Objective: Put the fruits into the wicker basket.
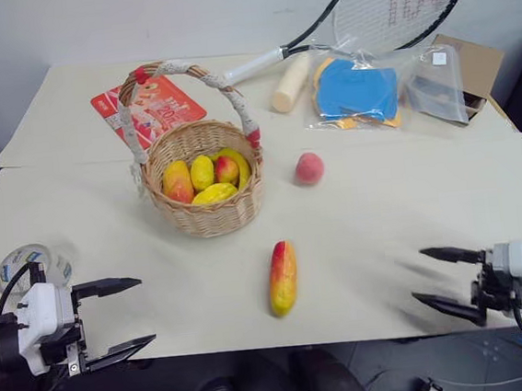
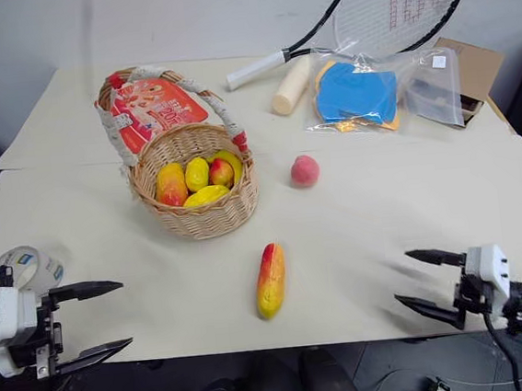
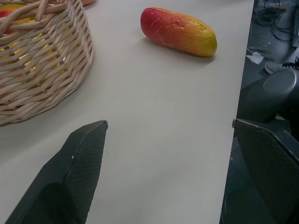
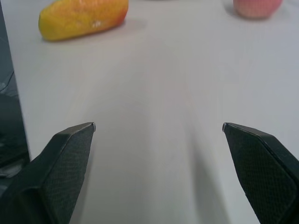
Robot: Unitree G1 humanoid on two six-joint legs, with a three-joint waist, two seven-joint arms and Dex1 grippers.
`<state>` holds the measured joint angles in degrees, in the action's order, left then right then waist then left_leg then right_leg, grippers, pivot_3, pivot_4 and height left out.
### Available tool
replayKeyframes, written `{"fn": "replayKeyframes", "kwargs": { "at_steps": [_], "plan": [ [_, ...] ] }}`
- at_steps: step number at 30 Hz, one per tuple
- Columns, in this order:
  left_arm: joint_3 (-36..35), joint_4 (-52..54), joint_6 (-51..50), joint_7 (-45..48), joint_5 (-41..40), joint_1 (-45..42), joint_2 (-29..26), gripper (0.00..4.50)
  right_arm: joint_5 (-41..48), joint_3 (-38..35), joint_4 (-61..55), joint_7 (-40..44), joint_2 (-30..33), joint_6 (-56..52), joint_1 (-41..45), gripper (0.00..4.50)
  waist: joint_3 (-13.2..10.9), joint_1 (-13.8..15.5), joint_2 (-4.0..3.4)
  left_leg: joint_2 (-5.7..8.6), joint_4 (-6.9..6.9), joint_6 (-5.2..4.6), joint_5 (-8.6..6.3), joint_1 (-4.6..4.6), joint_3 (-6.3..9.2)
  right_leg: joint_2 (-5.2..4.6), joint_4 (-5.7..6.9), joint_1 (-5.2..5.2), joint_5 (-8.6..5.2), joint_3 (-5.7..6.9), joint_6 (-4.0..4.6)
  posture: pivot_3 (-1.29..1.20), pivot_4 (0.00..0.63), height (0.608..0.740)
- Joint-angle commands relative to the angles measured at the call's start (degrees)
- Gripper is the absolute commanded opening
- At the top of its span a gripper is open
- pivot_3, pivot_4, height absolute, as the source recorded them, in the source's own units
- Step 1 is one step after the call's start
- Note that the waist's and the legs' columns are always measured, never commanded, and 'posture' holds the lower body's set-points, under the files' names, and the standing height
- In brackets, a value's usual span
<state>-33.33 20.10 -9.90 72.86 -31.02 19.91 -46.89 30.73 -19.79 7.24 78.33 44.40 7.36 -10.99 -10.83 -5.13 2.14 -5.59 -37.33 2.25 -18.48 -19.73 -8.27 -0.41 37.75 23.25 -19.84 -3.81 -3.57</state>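
The wicker basket (image 1: pixel 209 210) stands left of the table's middle and holds several yellow and red fruits (image 1: pixel 205 176). On the bare table in front of it lies an elongated yellow-orange fruit with a red end (image 1: pixel 283 277), also close in the left wrist view (image 3: pixel 179 31). A small pink-red peach (image 1: pixel 309 168) rests to the basket's right. My left gripper (image 1: pixel 113 313) is open and empty at the near left table edge. Open and empty too, my right gripper (image 1: pixel 446 276) hangs at the near right edge.
A grey tape roll (image 1: pixel 29 265) sits at the near left by my left arm. At the back lie a red packet (image 1: pixel 149 109), a racket (image 1: pixel 381 4), a pale cylinder (image 1: pixel 289 84), plastic bags with blue paddles (image 1: pixel 358 92) and a cardboard box (image 1: pixel 475 62).
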Motion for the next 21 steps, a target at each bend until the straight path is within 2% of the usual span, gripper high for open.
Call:
{"fn": "replayKeyframes", "kwargs": {
  "at_steps": [1, 5, 8, 11, 15, 18, 21],
  "plan": [
    [-0.49, -0.83, 0.1, -0.94, -0.47, 1.06, 0.51, 4.49, 2.28, -1.32, -7.41, -2.14, 1.14, -3.92, -0.24, 4.5, -0.01, -0.43, 0.0, 0.0, 0.04, -0.01, 0.0, 0.21, -0.03, 0.02, 0.01, -0.16, 0.04, -0.12, -0.01, 0.0, 0.15, 0.74],
    [0.27, -0.72, -2.73, -1.26, -2.82, 1.0, 0.53, 4.49, 3.28, 4.46, -22.74, -7.5, 4.5, -16.27, 2.97, 4.5, -0.03, -0.88, -0.04, -0.04, 0.14, -0.06, -0.02, 0.68, -0.03, -0.05, -0.04, -0.61, 0.05, -0.17, -0.01, 0.0, 0.15, 0.74],
    [1.98, 0.42, -3.43, -1.67, -3.02, -0.18, 0.47, 4.49, -0.45, 12.18, -29.04, -10.88, 6.61, -22.88, 11.83, 4.5, -0.02, -0.94, -0.02, -0.06, 0.16, -0.03, -0.03, 0.64, 0.03, -0.05, -0.05, -0.57, 0.05, -0.1, 0.0, 0.0, 0.15, 0.74],
    [2.83, 0.94, -3.85, -3.05, -3.24, -1.84, 0.68, 4.49, -7.09, 19.75, -28.54, -7.55, 5.75, -16.06, 22.5, 4.5, -0.04, -0.9, -0.04, -0.06, 0.17, -0.01, -0.05, 0.51, 0.04, -0.05, -0.12, -0.44, 0.04, -0.04, 0.02, 0.0, 0.15, 0.74],
    [3.82, 1.3, -5.2, -3.7, -3.85, -2.88, 0.22, 4.49, -16.8, 29.06, -20.05, -2.13, 1.57, 0.41, 37.08, 4.5, -0.06, -0.64, -0.07, -0.09, 0.19, 0.06, -0.07, 0.45, -0.02, 0.0, -0.24, -0.39, -0.01, 0.0, 0.08, 0.0, 0.15, 0.74],
    [3.97, 1.53, -6.15, -4.83, -4.42, -3.25, 0.73, 4.49, -20.76, 34.27, -14.71, 0.85, -1.67, 8.79, 43.23, 4.5, -0.06, -0.5, -0.07, -0.1, 0.19, 0.17, -0.02, 0.41, -0.09, 0.01, -0.32, -0.36, -0.05, -0.03, 0.07, 0.0, 0.15, 0.74],
    [4.42, 1.81, -6.59, -5.68, -4.4, -3.13, 1.11, 4.49, -24.11, 39.34, -9.1, 3.64, -4.17, 12.6, 47.13, 4.5, -0.06, -0.16, -0.08, -0.11, 0.15, 0.17, -0.08, 0.32, -0.16, -0.01, -0.31, -0.25, -0.09, -0.08, 0.05, 0.0, 0.15, 0.74]
  ]
}}
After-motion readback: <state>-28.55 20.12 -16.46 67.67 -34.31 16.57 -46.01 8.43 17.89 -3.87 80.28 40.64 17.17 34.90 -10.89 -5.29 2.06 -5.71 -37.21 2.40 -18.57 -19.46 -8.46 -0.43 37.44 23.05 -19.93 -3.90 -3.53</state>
